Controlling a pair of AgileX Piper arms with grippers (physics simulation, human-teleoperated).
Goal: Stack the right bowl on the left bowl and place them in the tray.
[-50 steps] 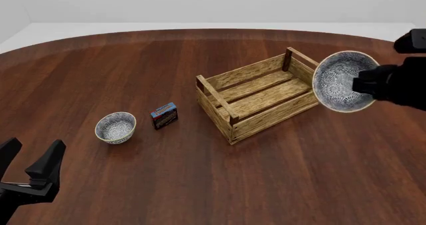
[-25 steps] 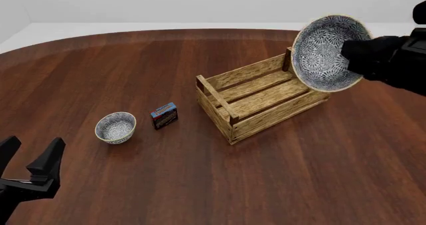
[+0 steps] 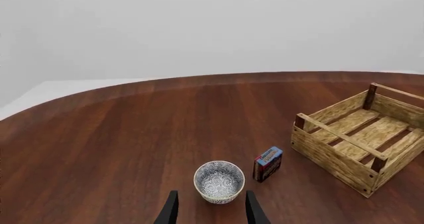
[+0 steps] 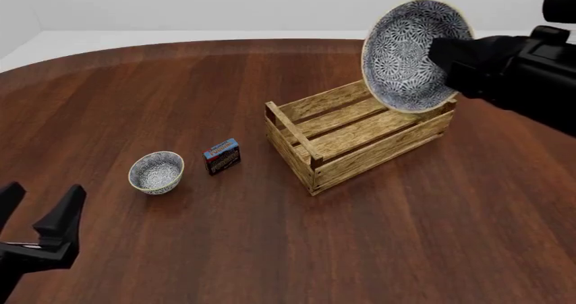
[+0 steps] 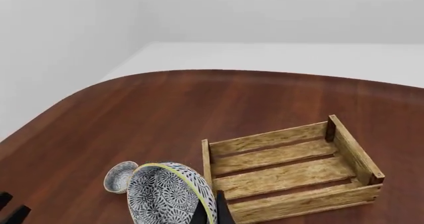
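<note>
My right gripper (image 4: 443,53) is shut on the rim of a patterned blue-and-white bowl (image 4: 412,54). It holds the bowl tilted on edge, high above the far right end of the tray (image 4: 312,144), a light-wood slatted crate. The held bowl (image 5: 169,194) and the tray (image 5: 291,149) also show in the right wrist view. The other bowl (image 4: 156,172) stands upright on the table at the left. My left gripper (image 4: 36,216) is open and empty near the table's front left. In the left wrist view its fingers (image 3: 171,210) are just short of that bowl (image 3: 219,181).
A small blue-and-red box (image 4: 221,156) stands between the left bowl and the tray; it also shows in the left wrist view (image 3: 267,163). The round dark-wood table (image 4: 270,250) stretches wide around them.
My right gripper has lifted the bowl and carried it left and up, from beside the tray's right end to above it. The left arm has barely moved.
</note>
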